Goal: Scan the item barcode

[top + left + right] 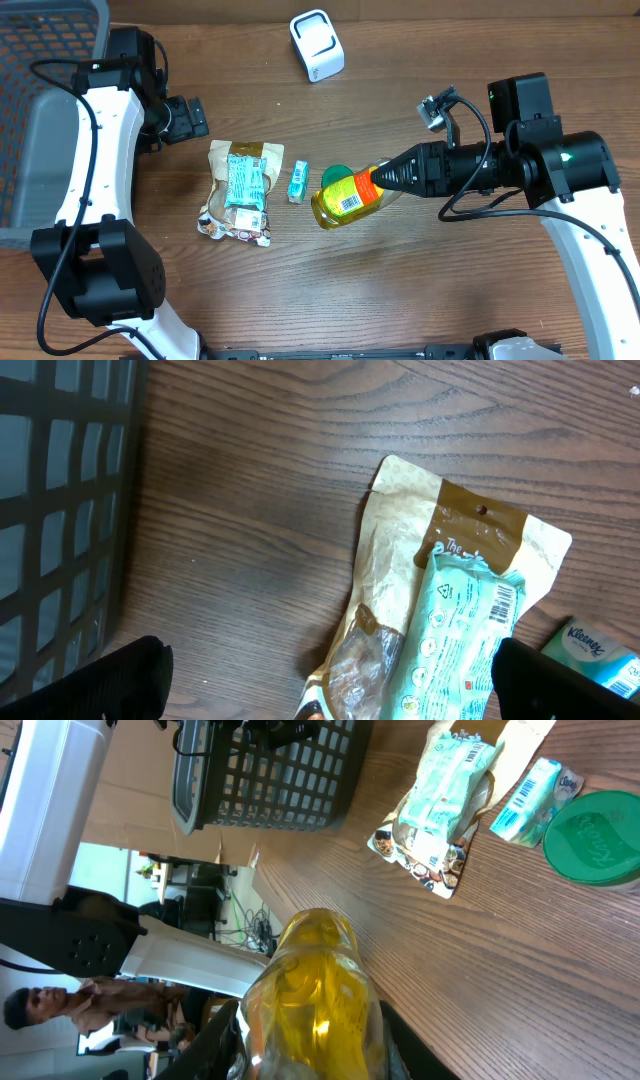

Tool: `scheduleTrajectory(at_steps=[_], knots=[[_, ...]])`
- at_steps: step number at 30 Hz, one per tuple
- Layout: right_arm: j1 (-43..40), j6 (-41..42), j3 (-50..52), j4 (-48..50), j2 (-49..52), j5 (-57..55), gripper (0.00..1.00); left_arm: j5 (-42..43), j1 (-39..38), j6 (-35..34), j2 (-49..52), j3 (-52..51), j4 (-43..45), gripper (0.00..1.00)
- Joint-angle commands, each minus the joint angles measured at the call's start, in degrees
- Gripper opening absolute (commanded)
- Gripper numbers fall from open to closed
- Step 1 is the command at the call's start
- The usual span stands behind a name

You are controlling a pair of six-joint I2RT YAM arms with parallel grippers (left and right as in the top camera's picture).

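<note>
The yellow bottle (315,990) was seen closest in the right wrist view, at the bottom middle of the frame. It was clamped between the two fingers of the right gripper (385,178), whose jaws were closed partway on one end of it. In the overhead view the bottle was found at the centre of the frame, lying tilted, apparently lifted off the table (450,290). Its barcode label (347,203) was turned upward and left uncovered.

The bottle was judged to be smooth plastic filled with liquid: fairly heavy for its size, slippery, and somewhat yielding if squeezed. The liquid could be expected to shift when the bottle is tipped. A hold at the end away from the label, as shown, was judged right, since the code is left clear for reading.

Just behind the bottle a green round lid (336,172) was seen, and just left of that a small tissue pack (298,182). Further left, a teal packet (245,180) was lying on a brown bag (238,215).

The left gripper (190,118) was seen left of centre in the upper part of the frame, with its jaws spread wide and nothing held. The white scanner (317,45) was standing at the upper middle, well apart from the bottle. A dark basket (50,40) was at the far upper left.
</note>
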State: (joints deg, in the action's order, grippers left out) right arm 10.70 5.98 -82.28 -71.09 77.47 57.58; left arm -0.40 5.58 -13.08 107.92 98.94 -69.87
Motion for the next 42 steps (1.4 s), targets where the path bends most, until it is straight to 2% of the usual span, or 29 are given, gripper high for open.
scheduleTrajectory(at_steps=[1, 14, 30, 37, 42], knots=[[0.2, -0.3, -1.4, 0.9, -0.5, 1.6, 0.13, 0.4, -0.4, 0.9, -0.3, -0.3, 0.0, 1.00], [0.2, -0.3, -1.4, 1.6, -0.5, 1.4, 0.13, 0.4, -0.4, 0.9, -0.3, -0.3, 0.0, 0.99], [0.2, 0.2, -1.4, 1.7, -0.5, -7.3, 0.12, 0.4, -0.4, 0.9, -0.3, -0.3, 0.0, 1.00], [0.2, 10.7, -1.1, 1.7, -0.3, -20.4, 0.13, 0.4, -0.4, 0.9, -0.3, -0.3, 0.0, 1.00], [0.2, 12.1, 0.8, 2.5, -0.2, -23.6, 0.13, 0.4, -0.4, 0.9, -0.3, -0.3, 0.0, 1.00]])
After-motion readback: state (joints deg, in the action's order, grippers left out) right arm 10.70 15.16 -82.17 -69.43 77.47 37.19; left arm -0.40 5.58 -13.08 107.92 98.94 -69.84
